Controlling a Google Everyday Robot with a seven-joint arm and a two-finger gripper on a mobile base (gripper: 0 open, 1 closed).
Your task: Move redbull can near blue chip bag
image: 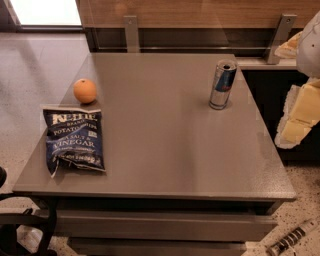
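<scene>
Camera view gives you a slim silver and blue metal redbull can [222, 85] standing upright on the far right part of a flat grey square table [160, 150], close to the right edge. Its long axis is vertical and its silver pull-tab top faces up. Nothing touches it.

You will find the flat dark navy crinkly blue chip bag [74, 141] lying face up near the front left corner, well apart from the can. Its long axis runs from the far side to the near side, and the white lettering reads upright toward the camera. A round orange fruit [85, 91] sits just beyond the bag's far edge, apart from it.

Note the pale white and yellow gripper [299, 117] at the right border of the view, off the table's right side and level with the can without touching it. It is spread wide open.

Surroundings: a speckled light floor [30, 65], a brown wood panel [200, 12] with two grey metal brackets [131, 32] behind the table, and part of a black chair [20, 225] at lower left.
</scene>
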